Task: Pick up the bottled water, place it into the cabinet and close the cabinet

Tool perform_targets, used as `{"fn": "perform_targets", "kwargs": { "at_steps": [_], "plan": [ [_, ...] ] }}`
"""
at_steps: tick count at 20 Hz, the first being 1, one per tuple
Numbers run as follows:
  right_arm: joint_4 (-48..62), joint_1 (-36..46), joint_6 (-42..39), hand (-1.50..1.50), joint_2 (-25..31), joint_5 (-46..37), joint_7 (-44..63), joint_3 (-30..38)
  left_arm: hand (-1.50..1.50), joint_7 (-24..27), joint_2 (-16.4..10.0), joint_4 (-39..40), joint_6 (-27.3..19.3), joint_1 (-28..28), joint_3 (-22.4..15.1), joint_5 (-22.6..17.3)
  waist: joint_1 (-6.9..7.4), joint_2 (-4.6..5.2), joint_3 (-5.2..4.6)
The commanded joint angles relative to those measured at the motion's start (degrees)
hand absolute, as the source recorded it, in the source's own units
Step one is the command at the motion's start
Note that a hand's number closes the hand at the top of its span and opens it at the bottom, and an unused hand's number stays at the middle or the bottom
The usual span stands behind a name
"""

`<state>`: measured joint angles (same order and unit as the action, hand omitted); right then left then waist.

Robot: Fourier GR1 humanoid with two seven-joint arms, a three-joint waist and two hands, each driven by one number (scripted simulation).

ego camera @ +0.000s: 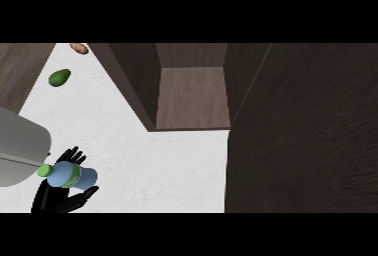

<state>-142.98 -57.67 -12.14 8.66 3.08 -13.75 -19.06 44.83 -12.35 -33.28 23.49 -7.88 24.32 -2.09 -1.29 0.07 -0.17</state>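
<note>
Bottle [70,176] standing at left hand [57,199], fingers [74,156] open around it.
Robot is needing a level carry into the open cabinet [193,95].

Even, flat light — the white counter [170,160] glows bright, the cabinet [193,97] recess sits dim.

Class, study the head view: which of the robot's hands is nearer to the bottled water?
Left. The left hand is open around the bottled water, which stands on the counter at the view's lower left. The right hand is not in view.
</note>
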Motion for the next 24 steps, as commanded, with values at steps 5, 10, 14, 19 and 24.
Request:
{"fn": "perform_targets", "kwargs": {
  "at_steps": [5, 10, 14, 19, 24],
  "plan": [
    [-6.02, -2.62, 0.58, -1.5, 0.56, -1.95, 0.7, -3.11, 1.5, 7.55, 0.24, 10.92, 4.18, -4.78, 1.58, -1.79, -0.43, 0.2, -0.15],
    [-5.26, -5.27, -1.25, -1.5, 2.66, 1.46, -2.57, 1.93, 1.5, 6.23, 1.05, 11.84, 3.62, -7.75, 1.49, -2.85, -0.99, -0.03, -0.05],
    [-6.51, -4.02, 0.14, -1.5, 1.89, 1.53, 0.29, 1.04, 1.5, 7.39, 0.17, 8.36, 7.11, -5.34, -0.21, -2.95, 0.49, -0.09, 0.07],
    [-6.78, -3.68, -0.38, -1.5, 2.35, 2.13, 0.86, 1.49, 1.5, 10.66, 10.31, 5.49, -2.5, -6.03, -3.98, -0.5, 0.31, -0.14, 0.08],
    [-3.82, -2.75, 0.17, -1.5, 1.02, -0.01, -0.85, -0.5, 1.5, 4.39, 12.11, 2.22, -5.37, -9.68, -7.78, -4.94, 0.56, -0.47, 0.19]
  ]
}}
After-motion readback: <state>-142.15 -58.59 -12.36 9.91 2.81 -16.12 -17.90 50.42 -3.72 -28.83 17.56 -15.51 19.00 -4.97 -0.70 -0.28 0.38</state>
